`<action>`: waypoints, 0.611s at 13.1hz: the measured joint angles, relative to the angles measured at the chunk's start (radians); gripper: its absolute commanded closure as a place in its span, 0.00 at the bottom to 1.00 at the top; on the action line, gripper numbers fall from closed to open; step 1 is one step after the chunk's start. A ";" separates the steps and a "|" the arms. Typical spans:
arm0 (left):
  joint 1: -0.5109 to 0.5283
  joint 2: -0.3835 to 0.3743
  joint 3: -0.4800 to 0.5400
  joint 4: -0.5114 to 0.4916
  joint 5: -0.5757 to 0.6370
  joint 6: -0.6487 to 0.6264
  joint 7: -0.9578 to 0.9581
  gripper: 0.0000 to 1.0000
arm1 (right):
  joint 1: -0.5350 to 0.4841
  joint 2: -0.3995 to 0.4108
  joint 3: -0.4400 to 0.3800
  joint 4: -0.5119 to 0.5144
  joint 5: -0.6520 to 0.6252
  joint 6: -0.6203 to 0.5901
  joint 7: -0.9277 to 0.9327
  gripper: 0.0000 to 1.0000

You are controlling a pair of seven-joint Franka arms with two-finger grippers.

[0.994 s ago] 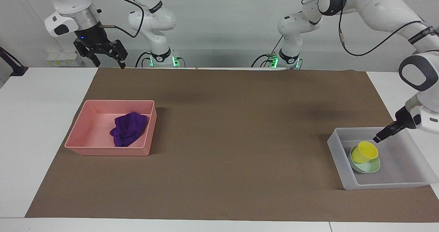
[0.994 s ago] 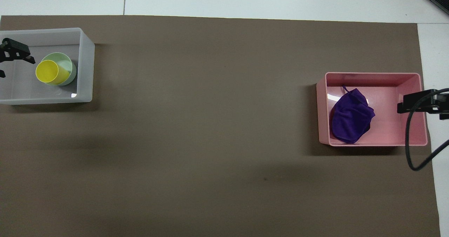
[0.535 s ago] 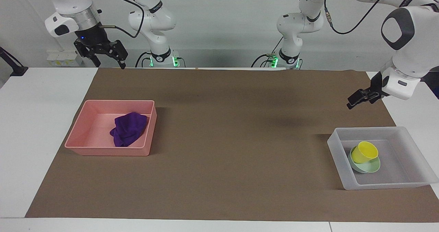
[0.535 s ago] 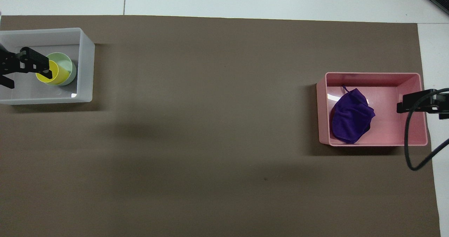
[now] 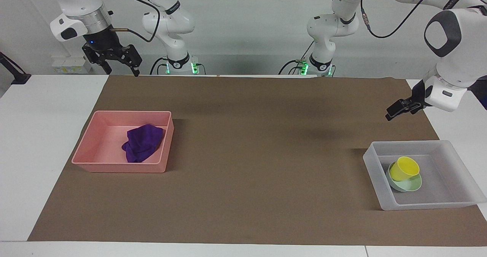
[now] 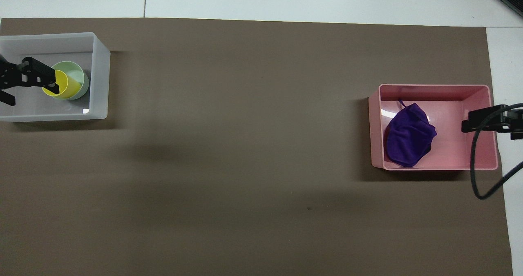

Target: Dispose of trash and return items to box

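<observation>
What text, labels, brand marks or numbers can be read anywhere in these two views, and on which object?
None can be read.
Frosted white tray, yellow cup, mint bowl: no print.
Pink tray, purple cloth: no print.
Arm joint bands: dark marks, too small to read.

Left gripper [image 5: 392, 112] now above box [image 5: 456, 202].

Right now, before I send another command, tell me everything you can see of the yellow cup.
The yellow cup is small, bright yellow, plain and smooth like plastic. It sits tilted inside the mint-green bowl, its open mouth leaning toward the left arm's end of the table; it looks empty. Both rest in the frosted tray, close to its wall nearest the table's middle. Only the bowl touches it. The left gripper is raised, clear of it.
</observation>
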 measured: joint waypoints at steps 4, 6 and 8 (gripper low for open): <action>0.001 0.000 0.003 0.000 0.000 -0.016 0.000 0.00 | 0.000 -0.005 0.000 -0.005 0.000 0.000 0.000 0.00; 0.004 0.000 0.004 0.000 0.000 -0.016 0.000 0.00 | 0.000 -0.005 0.000 -0.008 0.000 0.000 0.000 0.00; 0.008 -0.001 0.005 0.001 0.000 -0.016 0.006 0.00 | 0.000 -0.006 0.000 -0.009 0.000 0.000 0.000 0.00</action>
